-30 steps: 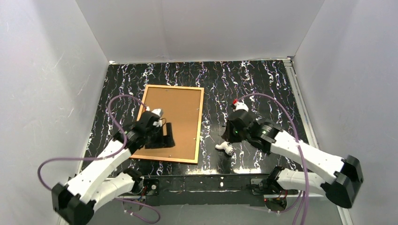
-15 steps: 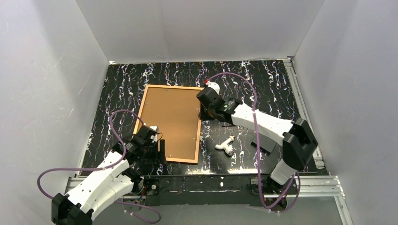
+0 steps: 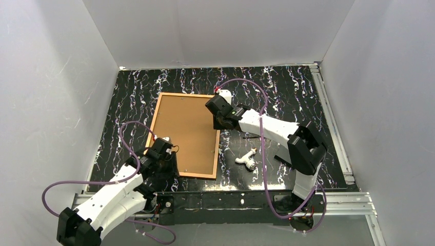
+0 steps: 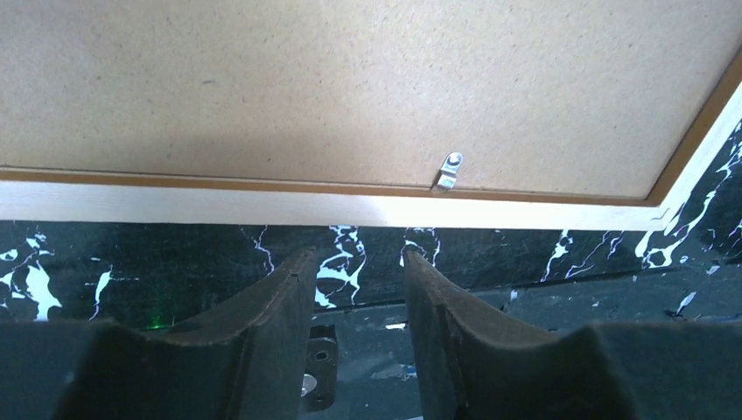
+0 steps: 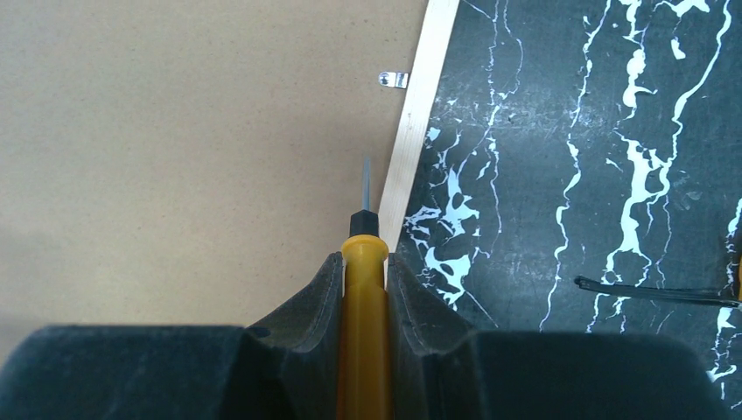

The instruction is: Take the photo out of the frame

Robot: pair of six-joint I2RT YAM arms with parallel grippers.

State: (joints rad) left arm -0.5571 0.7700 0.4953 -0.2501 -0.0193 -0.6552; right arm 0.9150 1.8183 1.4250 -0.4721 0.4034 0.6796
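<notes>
The frame (image 3: 188, 134) lies face down on the table, its tan back board up, edged in thin wood. The photo is hidden under the board. My right gripper (image 3: 220, 123) hovers over the frame's right edge, shut on a yellow-handled screwdriver (image 5: 364, 332). The blade points along the board just inside the rail, short of a metal clip (image 5: 394, 80). My left gripper (image 3: 168, 169) is open and empty at the frame's near edge. In the left wrist view its fingertips (image 4: 297, 262) stop short of the rail (image 4: 262, 208), near another clip (image 4: 448, 171).
A white tap (image 3: 246, 159) lies on the black marbled table right of the frame. A thin dark tool (image 5: 656, 293) lies further right. White walls close in the back and both sides. The table's metal front rail (image 3: 241, 200) runs along the near edge.
My right arm has swung left from the table's middle to the frame's right edge with the screwdriver. My left gripper has drawn back off the board to the frame's near edge.
</notes>
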